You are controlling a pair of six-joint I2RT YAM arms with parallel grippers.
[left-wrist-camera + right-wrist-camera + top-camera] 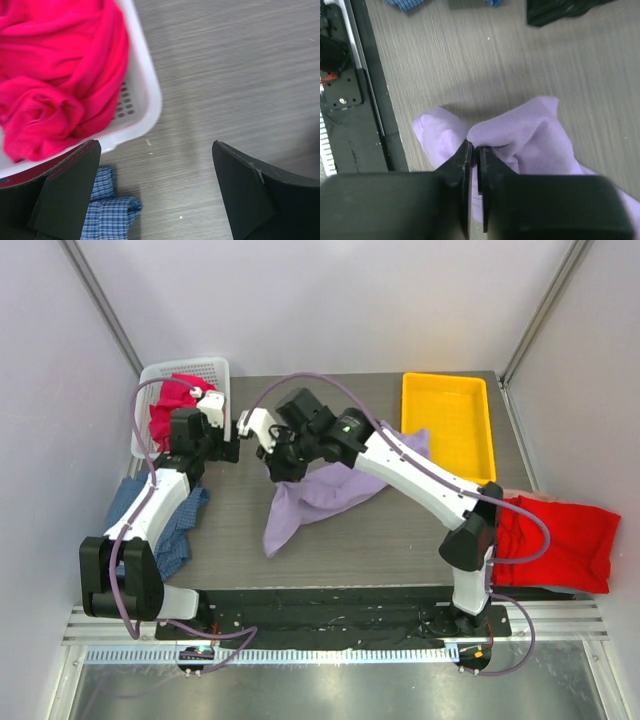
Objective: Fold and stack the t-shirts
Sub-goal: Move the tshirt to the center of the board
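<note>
lavender t-shirt (320, 495): crumpled near the middle of the table (400, 540), one end trailing toward the near edge, the other reaching toward the yellow tray (408, 420). a bunched fold of it is pinched in the right gripper (270, 458). in the right wrist view the fingers (465, 155) are pressed almost together with lavender cloth (530, 130) puckered at their tips and hanging loose on both sides.

magenta t-shirt (172, 400): wadded inside the white mesh basket (215, 368) at the far-left corner. the left wrist view shows it (55, 75) piled up to the basket's rim (147, 100).

blue checked t-shirt (175, 530): rumpled at the left edge of the table, partly under the left arm. a rolled bit of it (107, 210) lies just beside the basket's corner.

red t-shirt (560, 540): spread at the right edge of the table, beside the right arm's elbow, and seems to overhang the edge.

left gripper (225, 450): fingers spread wide, nothing between them, hovering over bare table (155, 145) next to the basket, close to the right gripper.

yellow tray: far right of the table, its near-left corner touching the lavender cloth.
</note>
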